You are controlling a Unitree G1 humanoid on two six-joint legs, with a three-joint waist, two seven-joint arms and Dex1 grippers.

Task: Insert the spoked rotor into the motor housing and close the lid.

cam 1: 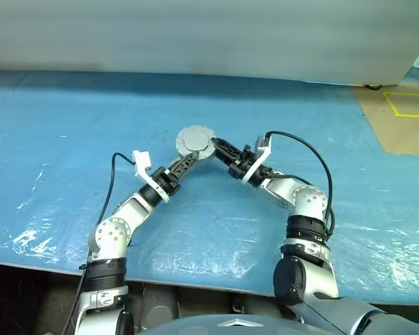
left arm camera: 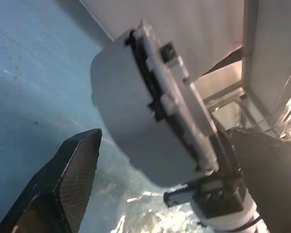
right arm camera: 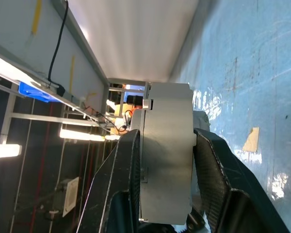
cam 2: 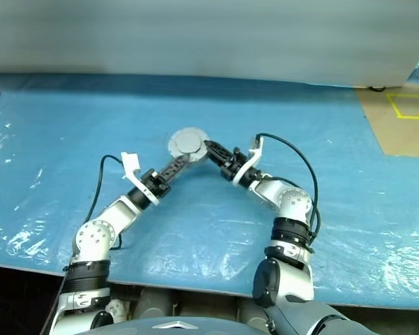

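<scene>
fig. — closed motor assembly (cam 1: 195,142), lid on housing, held above blue tarp (cam 1: 70,139) | right gripper (right arm camera: 167,160) clamped across its rim, sole support | left gripper (cam 1: 190,161) spread wide just beside it, grasping nothing | risk: slip or tilt from the two-finger pinch, lid edge (left arm camera: 177,104) popping off the housing, drop onto tarp

One closed motor housing (cam 1: 195,143) — a single silver puck, lid on — sits between two grippers: the right gripper (cam 1: 218,147) and the left gripper (cam 1: 187,162).
</scene>
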